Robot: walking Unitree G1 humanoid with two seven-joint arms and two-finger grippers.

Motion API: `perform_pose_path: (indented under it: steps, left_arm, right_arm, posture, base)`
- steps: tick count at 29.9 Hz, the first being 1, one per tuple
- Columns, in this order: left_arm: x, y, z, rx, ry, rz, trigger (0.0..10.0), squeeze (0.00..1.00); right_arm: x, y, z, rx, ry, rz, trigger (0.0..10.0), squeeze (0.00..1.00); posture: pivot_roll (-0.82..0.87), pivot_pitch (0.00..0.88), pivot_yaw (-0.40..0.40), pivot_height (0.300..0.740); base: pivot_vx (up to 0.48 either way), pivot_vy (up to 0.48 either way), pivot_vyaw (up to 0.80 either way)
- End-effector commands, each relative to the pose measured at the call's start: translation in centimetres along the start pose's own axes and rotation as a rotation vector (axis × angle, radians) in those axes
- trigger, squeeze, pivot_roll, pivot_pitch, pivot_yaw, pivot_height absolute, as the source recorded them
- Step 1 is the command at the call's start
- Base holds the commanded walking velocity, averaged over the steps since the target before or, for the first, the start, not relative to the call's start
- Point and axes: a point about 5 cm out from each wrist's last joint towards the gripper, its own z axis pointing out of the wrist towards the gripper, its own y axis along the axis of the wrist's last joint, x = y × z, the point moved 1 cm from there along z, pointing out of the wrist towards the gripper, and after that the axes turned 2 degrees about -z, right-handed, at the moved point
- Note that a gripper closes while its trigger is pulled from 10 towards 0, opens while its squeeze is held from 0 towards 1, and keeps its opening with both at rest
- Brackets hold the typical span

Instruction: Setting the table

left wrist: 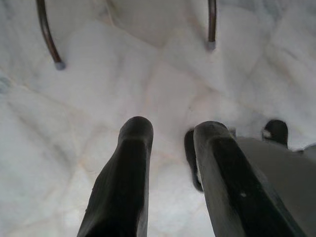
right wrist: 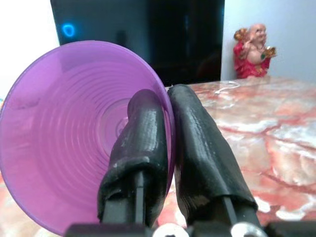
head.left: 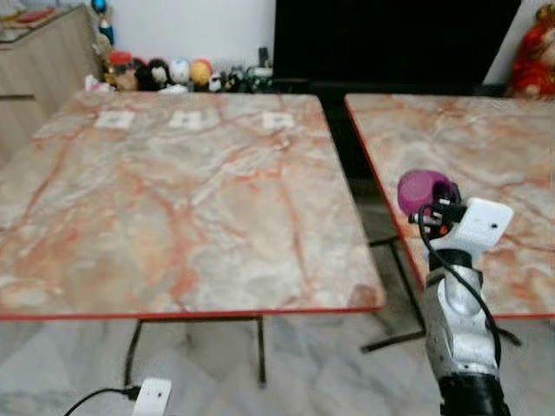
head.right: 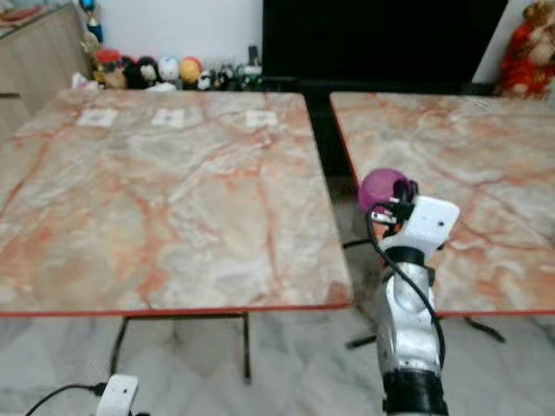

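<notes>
Right end effector (right wrist: pixel 165 143) pinches purple bowl (right wrist: pixel 74 133) by its rim, raised over the right marble bench. Left end effector (left wrist: pixel 170 173) hangs low over floor (left wrist: pixel 148 84), fingers slightly apart.

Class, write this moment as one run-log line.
right gripper: shut on purple bowl, raised over right marble table | left gripper: open, low over floor

Place: I saw a home living room.
Signs: marble tables (head.left: pixel 173 199), TV (head.left: pixel 390 39), toy figurines (head.left: pixel 165 74), cabinet (head.left: pixel 43 61).
</notes>
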Motion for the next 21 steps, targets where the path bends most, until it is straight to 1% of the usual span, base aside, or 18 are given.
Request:
perform_pose_path:
  steps: [1,11,13,14,21]
  left_arm:
    - [-0.01,-0.09,-0.01,0.005,-0.004,-0.012,10.0,0.00]
    - [-0.17,-0.01,0.04,0.004,-0.006,-0.014,10.0,0.00]
    - [-0.19,-0.03,0.05,0.008,-0.002,-0.012,10.0,0.00]
    - [-0.21,-0.02,0.06,0.008,-0.002,-0.012,10.0,0.00]
    - [-0.49,-0.04,0.08,0.000,-0.002,-0.028,10.0,0.00]
  right_arm:
    - [-0.19,0.67,0.32,-0.025,0.000,-0.010,10.0,0.00]
    - [-0.25,0.65,0.32,-0.023,-0.003,-0.008,10.0,0.00]
    - [-0.24,0.66,0.32,-0.023,-0.003,-0.008,10.0,0.00]
    - [-0.22,0.66,0.31,-0.023,-0.002,-0.007,10.0,0.00]
    - [-0.24,0.64,0.31,-0.020,-0.003,-0.007,10.0,0.00]
  posture:
    - [0.09,0.001,-0.042,0.740]
    - [0.08,0.007,-0.043,0.740]
    - [0.08,0.007,-0.043,0.740]
    - [0.08,0.009,-0.044,0.740]
    - [0.08,0.011,-0.044,0.740]
  base:
    - [0.000,-0.465,0.00]
    - [0.000,-0.465,0.00]
    - [0.000,-0.319,0.00]
    - [0.000,-0.259,0.00]
    - [0.000,0.000,0.00]
